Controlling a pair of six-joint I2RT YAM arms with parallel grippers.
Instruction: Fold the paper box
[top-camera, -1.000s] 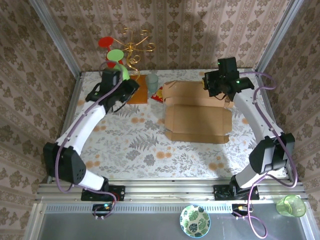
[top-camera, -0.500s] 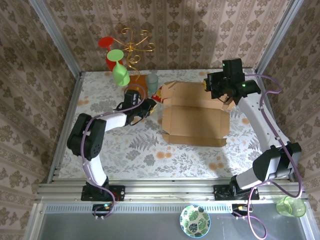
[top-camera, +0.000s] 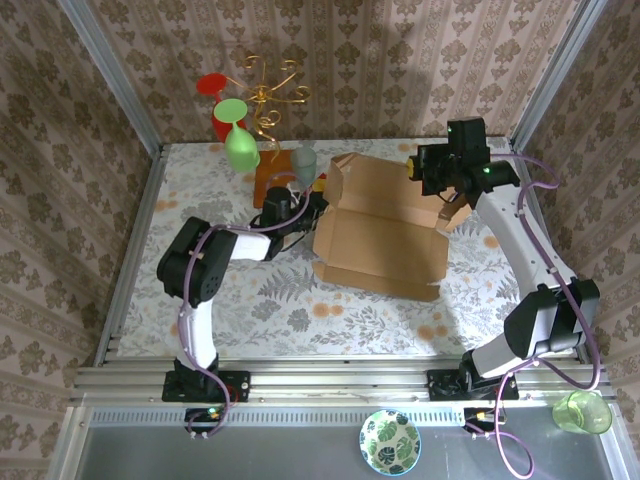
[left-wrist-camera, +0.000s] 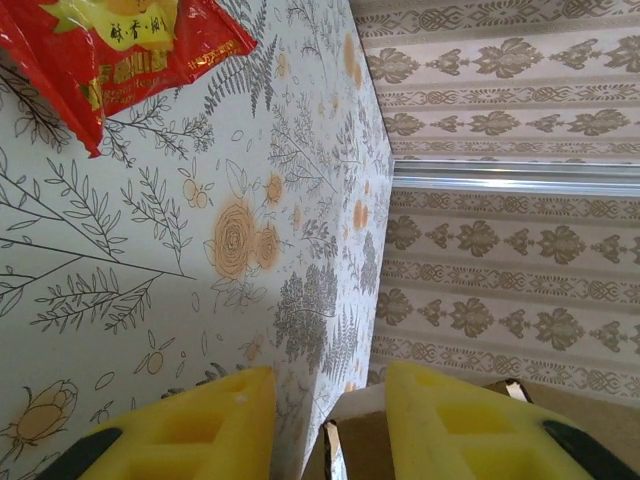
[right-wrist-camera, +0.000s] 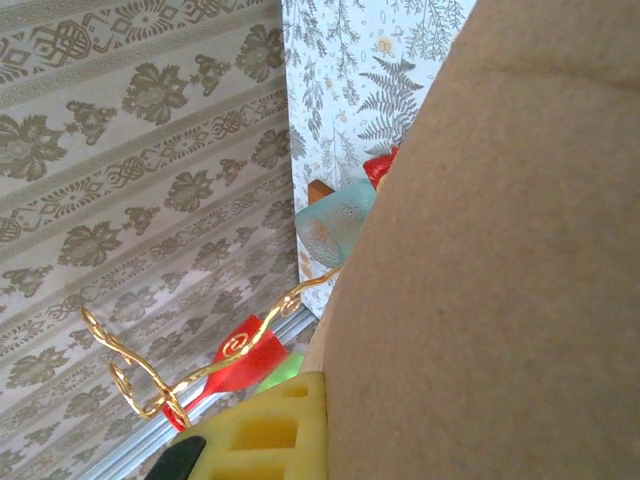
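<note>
The paper box (top-camera: 380, 235), a brown die-cut cardboard sheet, lies half unfolded in the middle of the table, skewed, with its rear panel raised. My right gripper (top-camera: 438, 188) is at the box's far right corner, shut on that raised panel. In the right wrist view the cardboard (right-wrist-camera: 500, 260) covers one finger, and the other yellow finger (right-wrist-camera: 262, 430) presses against it. My left gripper (top-camera: 311, 204) lies low at the box's left edge. It is open (left-wrist-camera: 328, 380), with a cardboard edge (left-wrist-camera: 352, 440) showing in the gap between the yellow pads.
A gold wire stand (top-camera: 263, 88) with a red and a green glass rises at the back left behind a wooden block (top-camera: 270, 176). A clear tumbler (top-camera: 304, 162) and a red snack bag (top-camera: 319, 186) sit beside the box's left rear corner. A bowl (top-camera: 390, 441) and a green cup (top-camera: 582, 411) are on the front ledge.
My left arm swung from the back left down to the box's left edge. The box slid left and turned, while my right gripper hardly moved.
</note>
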